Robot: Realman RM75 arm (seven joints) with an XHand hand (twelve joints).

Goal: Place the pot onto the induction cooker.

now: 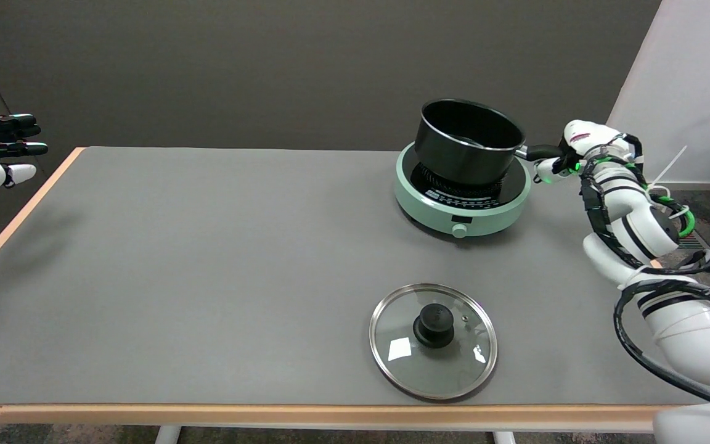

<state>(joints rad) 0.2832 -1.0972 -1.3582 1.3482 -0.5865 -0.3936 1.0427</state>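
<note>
Gripping the black handle, the right hand (567,157) is seen closed around it at the right of the pot (469,143). The black pot is held over the mint-green induction cooker (461,191) — tilted, its base over the dark cooking plate, though contact cannot be told. A glass lid (433,340) is laid flat on the grey table (207,259) — well apart, near the front edge.
</note>
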